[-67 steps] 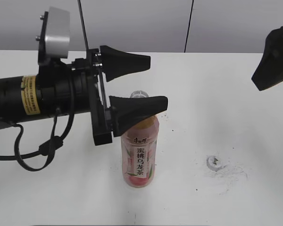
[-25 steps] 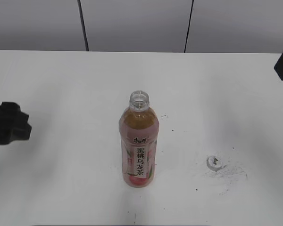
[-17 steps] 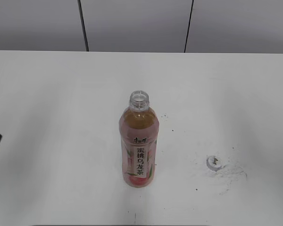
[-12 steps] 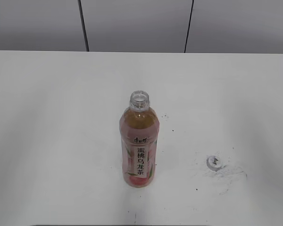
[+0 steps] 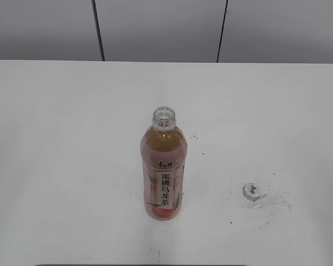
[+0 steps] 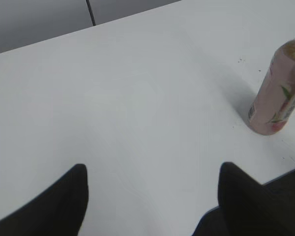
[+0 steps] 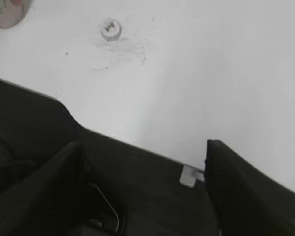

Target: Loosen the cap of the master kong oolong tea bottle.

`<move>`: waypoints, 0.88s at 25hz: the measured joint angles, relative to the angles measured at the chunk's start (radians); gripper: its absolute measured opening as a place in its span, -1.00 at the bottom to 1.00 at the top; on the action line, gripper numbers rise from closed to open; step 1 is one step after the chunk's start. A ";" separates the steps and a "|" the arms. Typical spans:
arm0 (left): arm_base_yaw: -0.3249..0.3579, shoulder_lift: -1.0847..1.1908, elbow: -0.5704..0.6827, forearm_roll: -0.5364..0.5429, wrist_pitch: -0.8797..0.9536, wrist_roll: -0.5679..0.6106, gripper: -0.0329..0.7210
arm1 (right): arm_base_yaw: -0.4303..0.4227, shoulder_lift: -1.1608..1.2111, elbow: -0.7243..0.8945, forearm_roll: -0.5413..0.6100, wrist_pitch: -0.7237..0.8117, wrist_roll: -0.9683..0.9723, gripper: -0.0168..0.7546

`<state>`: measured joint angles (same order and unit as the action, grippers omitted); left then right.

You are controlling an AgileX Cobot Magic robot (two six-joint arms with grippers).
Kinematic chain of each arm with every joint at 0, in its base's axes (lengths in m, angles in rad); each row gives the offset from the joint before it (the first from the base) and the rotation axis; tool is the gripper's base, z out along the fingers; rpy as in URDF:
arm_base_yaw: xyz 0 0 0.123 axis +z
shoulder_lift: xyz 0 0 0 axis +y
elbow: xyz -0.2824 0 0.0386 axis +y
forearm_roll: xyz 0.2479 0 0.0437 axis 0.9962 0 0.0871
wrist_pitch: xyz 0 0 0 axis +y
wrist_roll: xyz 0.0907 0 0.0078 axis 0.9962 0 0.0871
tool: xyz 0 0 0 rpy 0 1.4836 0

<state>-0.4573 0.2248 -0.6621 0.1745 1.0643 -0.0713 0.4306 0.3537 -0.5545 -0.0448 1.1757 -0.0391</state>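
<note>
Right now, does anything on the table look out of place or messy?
The bottle stands upright but open; its cap lies apart on the table to its right. Dark scuff-like smudges mark the surface around the cap. No liquid looks spilled.

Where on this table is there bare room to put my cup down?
Everything left of the tea bottle is bare, and so is the stretch behind it toward the wall. The only crowded spot is front right, where the cap lies among dark scuff marks.
</note>
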 joint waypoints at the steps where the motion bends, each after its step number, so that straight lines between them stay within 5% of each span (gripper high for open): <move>1: 0.000 -0.017 0.022 -0.007 0.004 0.001 0.39 | 0.000 -0.033 0.009 0.006 -0.009 0.000 0.54; 22: 0.000 -0.078 0.101 -0.156 -0.038 0.116 0.39 | 0.000 -0.196 0.041 0.045 -0.071 -0.003 0.53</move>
<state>-0.4573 0.1469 -0.5608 0.0182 1.0262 0.0443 0.4306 0.1581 -0.5130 0.0000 1.1045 -0.0419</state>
